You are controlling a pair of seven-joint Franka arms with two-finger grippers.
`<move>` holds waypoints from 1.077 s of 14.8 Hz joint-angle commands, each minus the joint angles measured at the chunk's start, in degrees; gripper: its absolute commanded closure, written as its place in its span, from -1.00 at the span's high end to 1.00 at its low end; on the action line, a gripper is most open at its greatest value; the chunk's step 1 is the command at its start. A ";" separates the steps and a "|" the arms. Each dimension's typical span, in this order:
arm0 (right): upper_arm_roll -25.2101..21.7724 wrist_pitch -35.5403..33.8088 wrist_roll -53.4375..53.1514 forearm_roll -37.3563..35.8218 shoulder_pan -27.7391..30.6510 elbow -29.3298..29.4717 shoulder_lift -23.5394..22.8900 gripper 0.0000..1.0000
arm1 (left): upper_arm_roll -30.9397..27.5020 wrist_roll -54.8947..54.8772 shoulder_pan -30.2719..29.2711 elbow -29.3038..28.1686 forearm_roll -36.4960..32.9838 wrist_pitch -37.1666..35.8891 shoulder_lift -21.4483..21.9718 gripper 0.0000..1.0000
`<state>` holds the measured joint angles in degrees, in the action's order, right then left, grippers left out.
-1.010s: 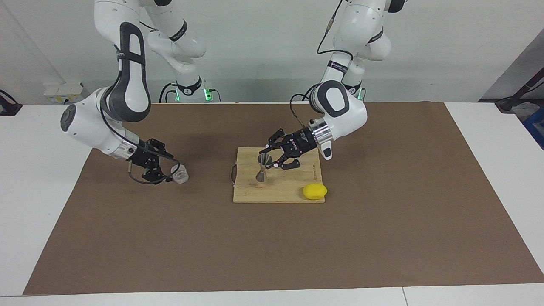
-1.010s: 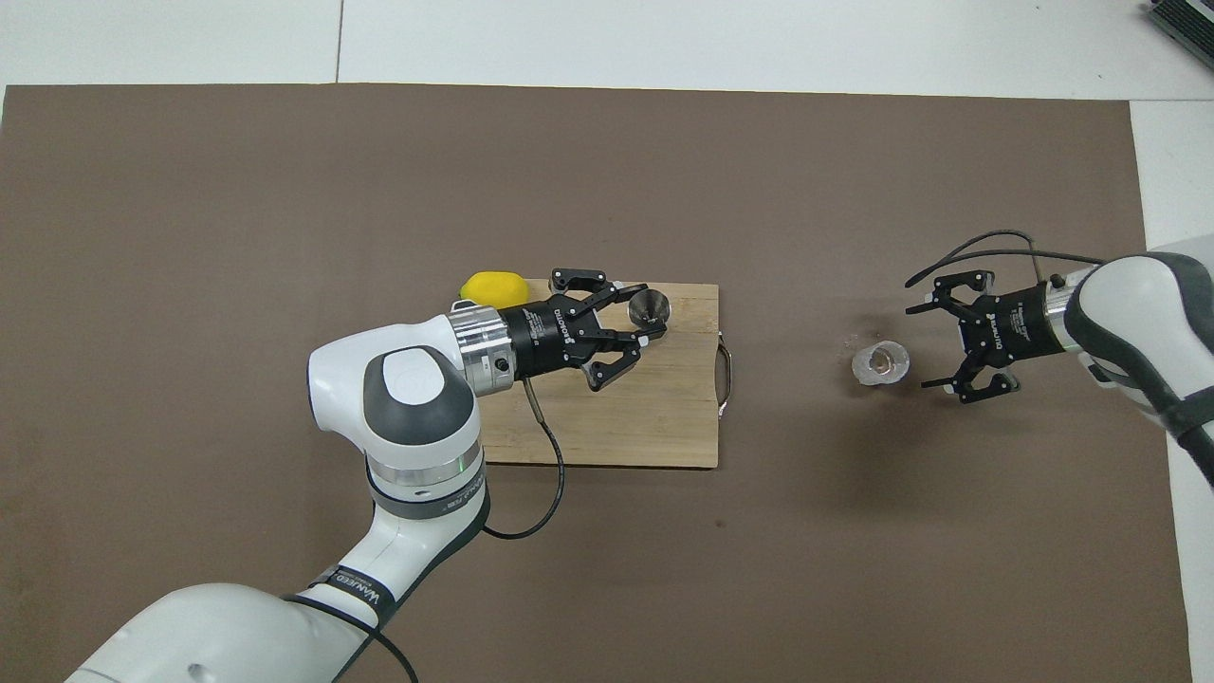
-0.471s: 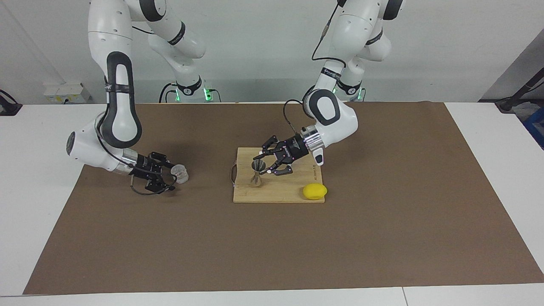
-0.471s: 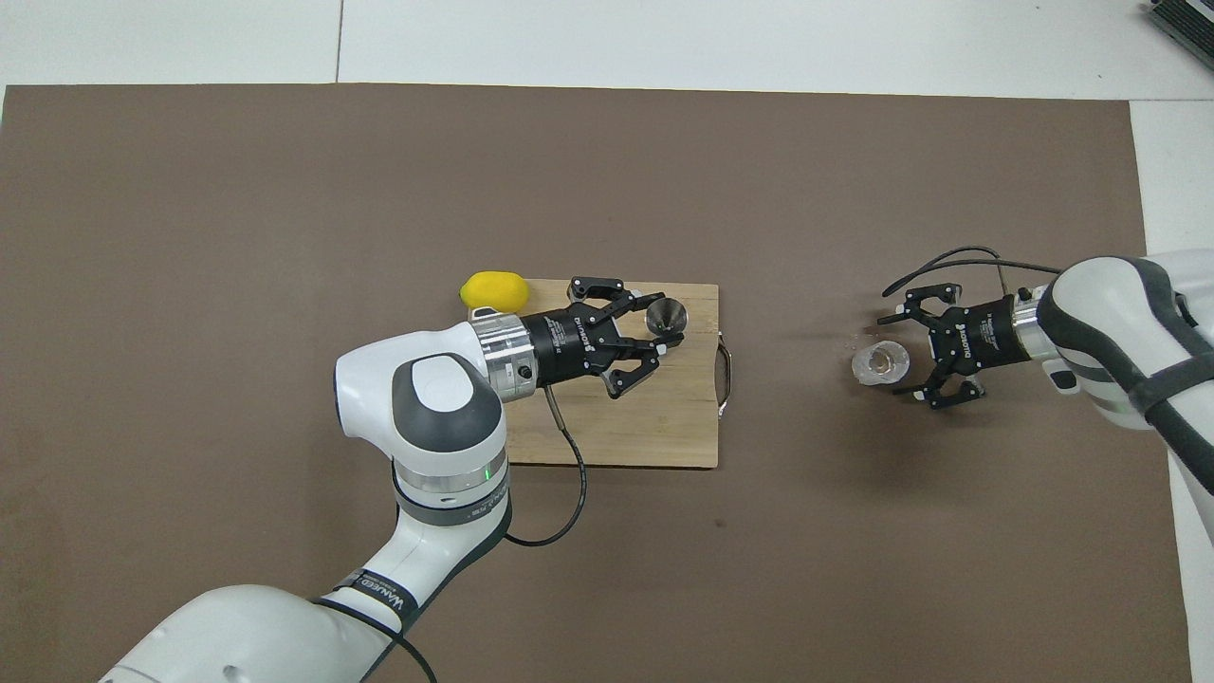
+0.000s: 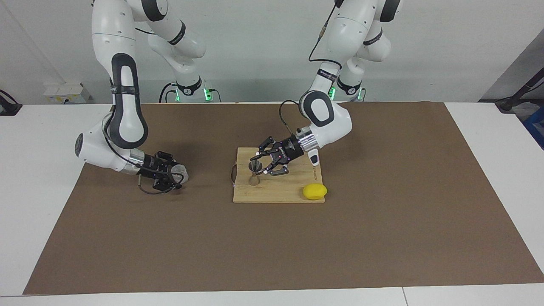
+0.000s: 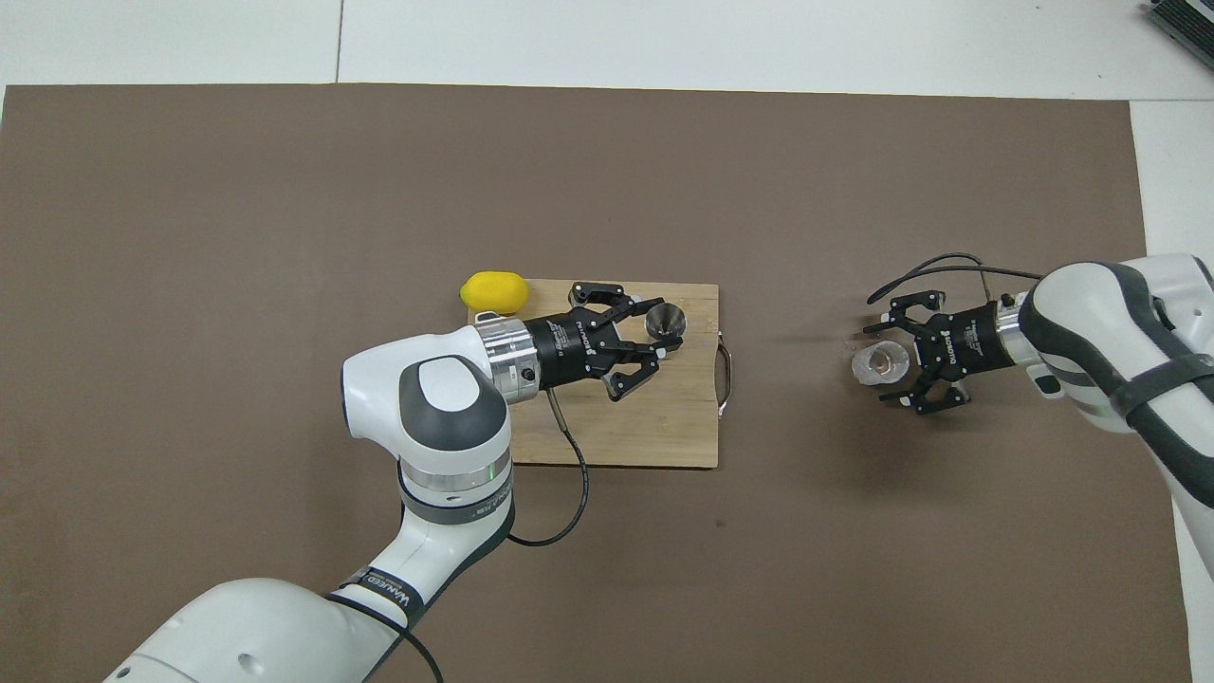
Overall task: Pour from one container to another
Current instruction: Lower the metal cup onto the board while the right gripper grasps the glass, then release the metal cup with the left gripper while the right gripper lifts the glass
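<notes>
Hands on both containers' flanks, pour not yet begun: that is how I read my rig from here. My left hand (image 5: pixel 258 165) is closed on the upper cone of the metal jigger (image 5: pixel 254 173), which stands upright on the bamboo cutting board (image 5: pixel 293 192) at mid-table, near the board's end toward the right arm. My right hand (image 5: pixel 177 174) sits low at the clear ribbed cup (image 5: pixel 182 173), which rests on the brown mat (image 5: pixel 272 246) toward the right arm's end of the table, well apart from the board. That hand's fingers (image 6: pixel 895 317) straddle the cup from the side in the overhead view; they look spread around it, and I cannot tell that they have pinched it yet.

By my judgement the task is at its early stage. One receiving vessel appears secured; the cup is on the mat, unlifted and untilted. Left to do: close on the cup, raise it, carry it across to the jigger, and tip it over the jigger's upper cone. Something small and pale shows inside the cup, though I cannot say what.

Count on the table: one cup, one jigger, one cutting board with a wire handle, one yellow lemon (image 5: pixel 315 191) at the board's corner toward the left arm, one mat, two arms.
</notes>
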<state>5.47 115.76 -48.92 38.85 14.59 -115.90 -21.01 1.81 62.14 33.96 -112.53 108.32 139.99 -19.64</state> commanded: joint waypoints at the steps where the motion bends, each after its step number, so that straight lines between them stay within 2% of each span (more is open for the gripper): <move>1: 0.15 0.87 1.81 2.98 0.44 -1.79 1.41 0.37 | -0.85 0.26 0.93 0.55 1.37 1.07 -0.75 -1.00; 2: 0.24 0.52 1.81 3.07 0.44 -1.79 1.41 0.09 | -0.93 0.26 0.93 0.55 1.37 1.07 -0.84 -0.71; 3: 0.16 0.52 1.72 3.07 0.44 -1.70 1.41 -0.14 | -1.20 0.17 0.93 0.55 1.37 1.07 -0.84 -0.19; 4: 0.15 0.34 1.63 3.07 0.44 -1.70 1.49 -0.38 | -1.20 0.17 0.93 0.55 1.37 1.16 -0.84 0.85; 5: 0.15 0.25 1.54 3.07 0.44 -1.61 1.49 -0.55 | -1.20 0.17 1.02 0.64 1.37 1.34 -0.84 1.00; 9: 0.15 0.25 -0.64 3.07 -0.08 -1.44 3.95 -0.95 | -1.20 0.17 0.93 0.91 1.37 1.42 -0.58 1.00; 13: 0.07 1.30 -11.52 2.37 -5.69 -0.38 7.38 -1.00 | -1.20 0.17 1.02 0.82 1.10 1.43 0.82 1.00; 16: -0.02 1.39 -20.66 -0.16 -10.09 2.77 7.73 -1.00 | -1.11 0.52 0.93 -1.19 0.66 1.51 6.52 1.00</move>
<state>5.51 116.29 -64.35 40.00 6.90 -114.55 -13.83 1.23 62.13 34.01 -111.32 108.47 140.13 -18.19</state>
